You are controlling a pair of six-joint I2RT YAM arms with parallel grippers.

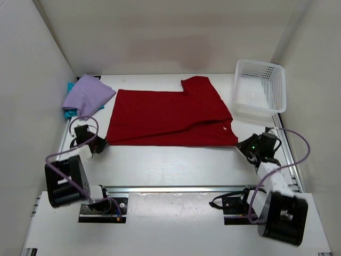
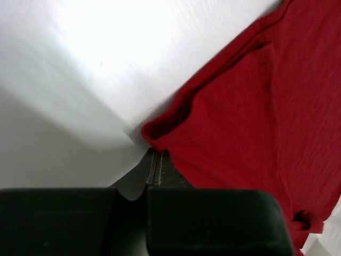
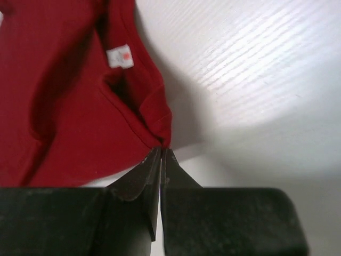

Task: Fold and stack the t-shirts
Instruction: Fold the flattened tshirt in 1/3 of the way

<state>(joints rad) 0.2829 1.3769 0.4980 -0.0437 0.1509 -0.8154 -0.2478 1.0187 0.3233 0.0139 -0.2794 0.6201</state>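
**Red shirt** [image 1: 168, 117]: lies spread flat mid-tabletop [image 1: 176, 165], folded lengthwise. One sleeve juts toward the far edge. The near hem runs straight between the two pincers. A small white label [image 3: 119, 57] shows inside the neck end, on the right.

**Lavender shirt** [image 1: 88, 95]: folded bundle at the far left corner, just left of the red shirt and apart from it.

**Teal shirt** [image 1: 69, 113]: under the lavender shirt, with only its edges peeking out at the left and near sides.

**Basket** [image 1: 261, 88]: white lattice, at the far right corner, just right of the red shirt's sleeve. Nothing can be seen inside.

**Left pincer** [image 1: 101, 143]: low on the tabletop at the red shirt's near left corner. In the wrist view its fingers [image 2: 160, 165] are pressed together with no gap, and the rolled corner of the hem [image 2: 154, 132] meets their tips, seemingly nipped there.

**Right pincer** [image 1: 240, 145]: low at the red shirt's near right corner. The fingers [image 3: 141, 176] are closed tight, and the cloth [image 3: 69, 106] gathers into a puckered point caught between the tips.
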